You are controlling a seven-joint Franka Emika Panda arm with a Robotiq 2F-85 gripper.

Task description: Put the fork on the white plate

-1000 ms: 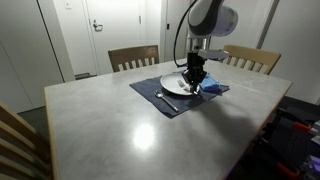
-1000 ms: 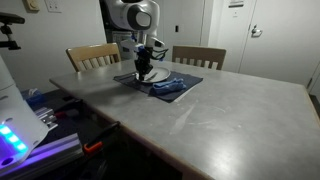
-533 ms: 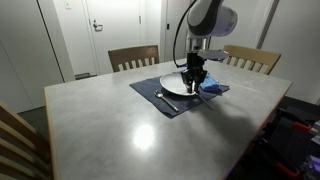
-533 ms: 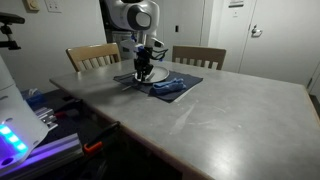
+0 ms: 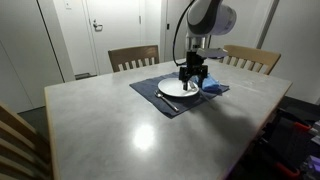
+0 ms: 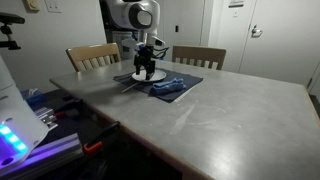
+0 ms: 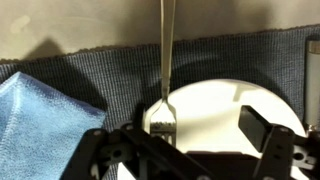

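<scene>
In the wrist view the silver fork [image 7: 163,70] lies with its tines on the white plate [image 7: 215,110], and its handle runs over the rim across the dark placemat [image 7: 90,60]. My gripper [image 7: 185,150] hangs open just above the plate, with a finger on either side and nothing between them. In both exterior views the gripper [image 5: 193,76] [image 6: 147,69] points straight down over the plate [image 5: 174,89] [image 6: 143,77]. The fork's thin handle can be made out there.
A blue cloth [image 7: 45,115] [image 5: 212,88] [image 6: 168,86] lies on the placemat beside the plate. Another utensil [image 5: 165,99] rests on the mat's near edge. Two wooden chairs [image 5: 134,57] [image 5: 252,59] stand behind the grey table [image 5: 120,125].
The jaws have gone from shut to open, letting go of the fork, and the gripper has lifted slightly above the plate.
</scene>
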